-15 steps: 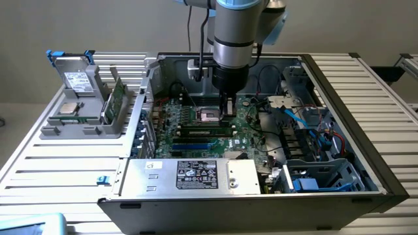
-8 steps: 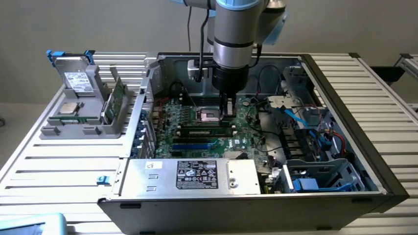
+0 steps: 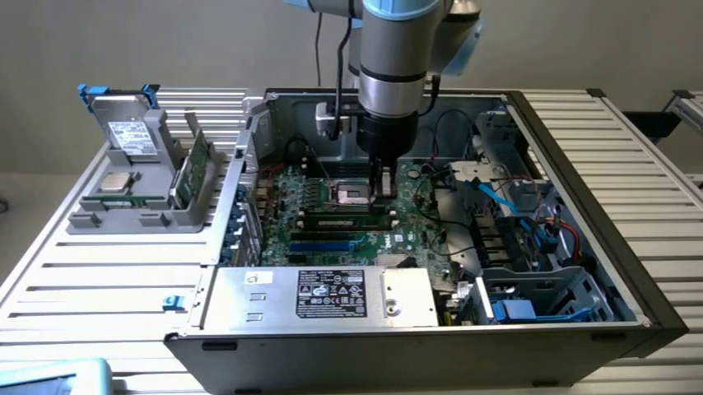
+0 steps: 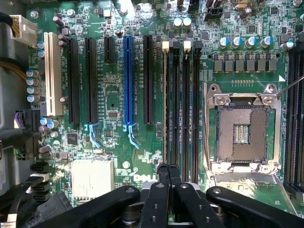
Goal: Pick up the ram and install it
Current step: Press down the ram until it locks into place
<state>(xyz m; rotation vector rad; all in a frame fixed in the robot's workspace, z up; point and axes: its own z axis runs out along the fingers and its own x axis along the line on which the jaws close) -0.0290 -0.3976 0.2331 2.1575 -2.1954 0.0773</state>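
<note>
Exterior view
Computer case [image 3: 643, 304]: lies open on the slatted tabletop [image 3: 99, 288]; it holds the green motherboard [image 3: 329, 234], a silver power supply [image 3: 329, 295] along its near wall, and a drive cage with blue cables toward the exterior view's right.
Tool [image 3: 384, 194]: down inside the computer case, just over the motherboard beside the empty processor socket [image 3: 354, 195]; fingers closed, nothing between them.
Ram [image 3: 196, 175]: a thin green stick standing in a memory slot on the motherboard, inside the computer case.
Grey holder: carries a boxy drive [image 3: 137, 136] with a white label and a square silver chip [image 3: 117, 182].

Wrist view
Tool [image 4: 169, 170]: black fingertips pressed together above the motherboard [image 4: 114, 71].
Memory slots [image 4: 183, 102]: long dark slots beside the processor socket [image 4: 240, 133].
Processor socket: open, bare contacts showing.
</note>
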